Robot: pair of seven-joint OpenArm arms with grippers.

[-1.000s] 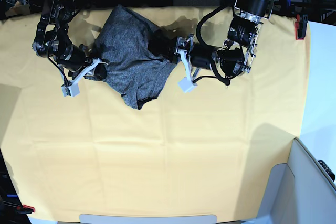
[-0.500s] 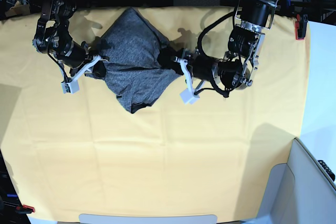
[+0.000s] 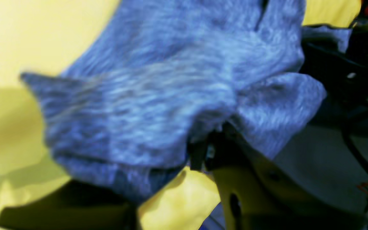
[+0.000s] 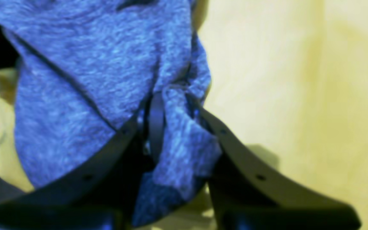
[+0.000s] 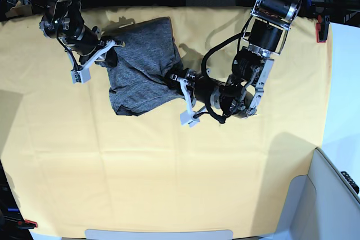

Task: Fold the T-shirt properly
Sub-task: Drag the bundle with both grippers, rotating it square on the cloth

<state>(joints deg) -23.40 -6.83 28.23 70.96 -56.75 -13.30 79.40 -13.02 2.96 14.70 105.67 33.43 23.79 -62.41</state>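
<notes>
Above the yellow cloth, both grippers, clamped on the T-shirt, hold it bunched between them.

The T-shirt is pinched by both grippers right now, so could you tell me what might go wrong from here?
1. The T-shirt hangs bunched between the left gripper and right gripper, so a fold made now may trap creases.
2. Each grip looks like a small pinch of thin fabric, which could slip free.
3. A low drag might wrinkle the yellow cloth.
</notes>
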